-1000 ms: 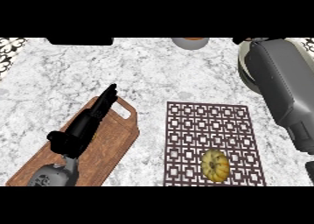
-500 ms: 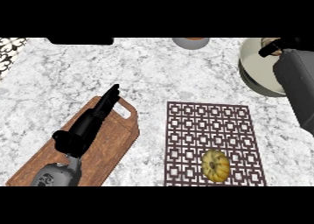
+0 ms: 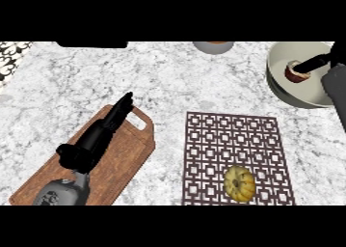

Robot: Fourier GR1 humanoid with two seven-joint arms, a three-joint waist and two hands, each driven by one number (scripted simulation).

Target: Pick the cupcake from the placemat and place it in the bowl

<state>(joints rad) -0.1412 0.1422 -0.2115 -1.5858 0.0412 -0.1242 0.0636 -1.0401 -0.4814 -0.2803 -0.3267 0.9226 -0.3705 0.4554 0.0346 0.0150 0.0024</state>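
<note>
Head view: my right robot hand (image 3: 319, 61) is at the small brown cupcake (image 3: 298, 72), inside the round white bowl (image 3: 293, 91); its grip is unclear.

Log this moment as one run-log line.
stage: cupcake in bowl | right hand: at cupcake, grip unclear | left hand: open over cutting board | placemat: yellow pumpkin remains
</note>
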